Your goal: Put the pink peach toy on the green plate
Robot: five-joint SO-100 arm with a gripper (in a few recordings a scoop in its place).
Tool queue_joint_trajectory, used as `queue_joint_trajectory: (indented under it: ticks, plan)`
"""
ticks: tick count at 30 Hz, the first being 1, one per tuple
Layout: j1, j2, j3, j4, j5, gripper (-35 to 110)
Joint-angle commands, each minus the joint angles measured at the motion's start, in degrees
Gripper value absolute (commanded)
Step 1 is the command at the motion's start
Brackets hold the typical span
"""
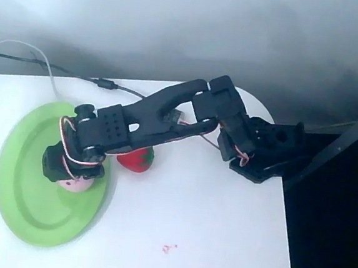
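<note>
On the left of the overhead view we see the green plate (29,202); above its right part our gripper (69,173) covers the pink peach toy (75,184), grip unclear to us. Right of it lies the strawberry toy (136,160).

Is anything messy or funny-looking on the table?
Small reddish specks lie on the white table near its front edge, like crumbs or a smudge. Otherwise things look tidy: the pink peach toy sits on the green plate under the hand, with the red strawberry toy beside the plate.
</note>
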Motion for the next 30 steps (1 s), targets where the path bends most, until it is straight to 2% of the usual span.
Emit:
queue_joint_trajectory:
  ticks: [1, 10, 16, 18, 20, 24, 30]
  plan:
    - [-0.6, 0.8, -2.0, -1.4, 0.6, 44]
    - [1.7, 12.9, -2.0, -1.8, -8.7, 48]
    - [7.0, 35.6, 11.9, -1.8, -11.5, 31]
    - [9.1, 44.1, 19.8, -1.8, -11.5, 19]
    - [11.0, 52.2, 28.3, -1.8, -11.5, 0]
    - [12.9, 63.2, 40.6, -1.5, -11.2, 0]
    - [15.9, 82.3, 61.0, 10.5, -7.6, 0]
